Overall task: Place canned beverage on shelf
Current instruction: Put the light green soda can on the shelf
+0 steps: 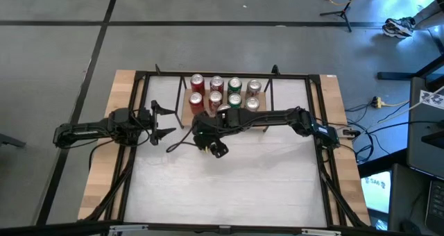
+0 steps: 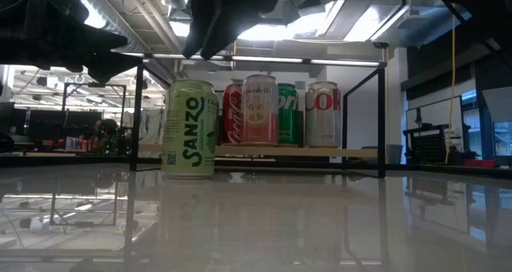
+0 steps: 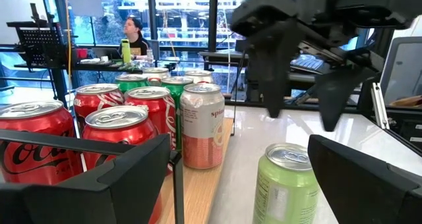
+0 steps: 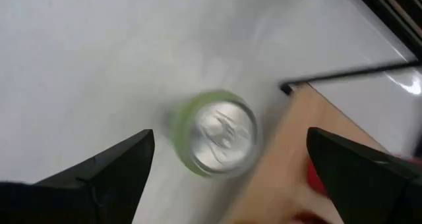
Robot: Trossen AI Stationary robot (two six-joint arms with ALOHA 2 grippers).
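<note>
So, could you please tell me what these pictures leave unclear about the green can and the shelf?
- High view: the green Sanzo can is hidden under the right arm's tool.
- Low view: the back row of cans on the shelf is blocked by the front row.
- Right wrist view: motion blur hides the shelf's cans.

green can [image 1: 210, 135]: in the high view almost wholly hidden under the right arm
right gripper [image 2: 232, 16]: cut off by the low view's top edge
rear cans [image 2: 290, 114]: labels partly hidden behind the front row
shelf [image 4: 283, 158]: blurred in the right wrist view
person [image 3: 134, 34]: too small for detail
</note>
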